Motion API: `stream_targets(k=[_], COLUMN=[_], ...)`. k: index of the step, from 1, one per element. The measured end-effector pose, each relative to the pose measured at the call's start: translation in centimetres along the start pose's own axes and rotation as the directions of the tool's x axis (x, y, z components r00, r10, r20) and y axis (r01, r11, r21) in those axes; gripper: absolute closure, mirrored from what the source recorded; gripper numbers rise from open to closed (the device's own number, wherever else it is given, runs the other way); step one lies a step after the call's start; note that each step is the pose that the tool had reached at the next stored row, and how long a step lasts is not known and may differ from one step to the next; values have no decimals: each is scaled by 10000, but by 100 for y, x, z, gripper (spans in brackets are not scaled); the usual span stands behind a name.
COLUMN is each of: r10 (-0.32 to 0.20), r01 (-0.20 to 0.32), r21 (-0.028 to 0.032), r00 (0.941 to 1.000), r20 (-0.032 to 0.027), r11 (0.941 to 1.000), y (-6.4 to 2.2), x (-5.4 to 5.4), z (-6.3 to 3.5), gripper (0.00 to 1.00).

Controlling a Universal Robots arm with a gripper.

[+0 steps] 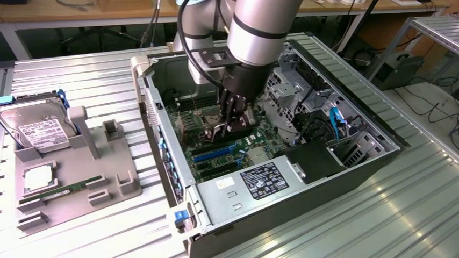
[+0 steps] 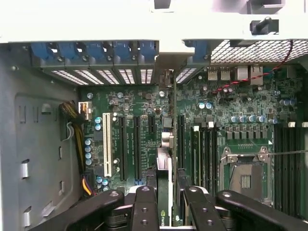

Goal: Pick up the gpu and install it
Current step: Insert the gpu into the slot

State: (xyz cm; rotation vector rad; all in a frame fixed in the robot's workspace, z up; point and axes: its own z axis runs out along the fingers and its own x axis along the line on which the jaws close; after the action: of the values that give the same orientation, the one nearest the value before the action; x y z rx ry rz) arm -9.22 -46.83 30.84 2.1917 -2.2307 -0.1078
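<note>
One card in hand: gripper (image 2: 164, 199) pinches the gpu (image 2: 164, 180) edge-on between its fingers (image 2: 145, 204), jaws partly closed on the thin board, inside the open case (image 1: 154, 107)

Items, exterior view's left to right:
- Hard drive (image 1: 40, 129), upright in the grey tray (image 1: 115, 183), untouched
- Ram stick (image 1: 61, 189), flat in a tray groove, beside a square chip (image 1: 37, 178)
- Case, lying on its side on the ribbed table (image 1: 401, 215), panel off
- Arm (image 1: 262, 27), reaching down into the case over the board (image 1: 215, 156)
- Power supply (image 1: 262, 180), labelled, at the near end
- Drive cage (image 1: 287, 88), with a blue cable (image 1: 335, 121) beyond it

Step in hand, as judged: pick-up is done; installation is under way, card low over the slot area but not evidently seated. In the wrist view the card lines up with a gap between long black slots (image 2: 135, 144) and the rear bracket openings (image 2: 108, 76)

Next move, as judged: calls for keeping the card square to its slot, bracket end meeting the rear opening, and a straight even push; any tilt risks the edge connector missing the slot

Hidden or unclear:
- Card's lower edge and the slot under it, masked by the gripper in both views
- Contact with the slot: cannot tell
- Card's cooler face: only a thin edge and a green logo strip show
- Cpu socket (image 2: 246, 173) appears empty, detail blurred
</note>
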Motion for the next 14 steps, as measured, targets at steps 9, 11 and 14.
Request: stream_targets(k=[9, 11, 14], r10=[-42, -121, -296], r01=[42, 121, 296], r21=[12, 29, 85], r00=[10000, 9999, 9996], r20=[-2, -7, -29], r11=[10000, 9999, 9995], y=[49, 48, 47], x=[-30, -32, -55], z=[186, 220, 240], gripper=[74, 74, 74])
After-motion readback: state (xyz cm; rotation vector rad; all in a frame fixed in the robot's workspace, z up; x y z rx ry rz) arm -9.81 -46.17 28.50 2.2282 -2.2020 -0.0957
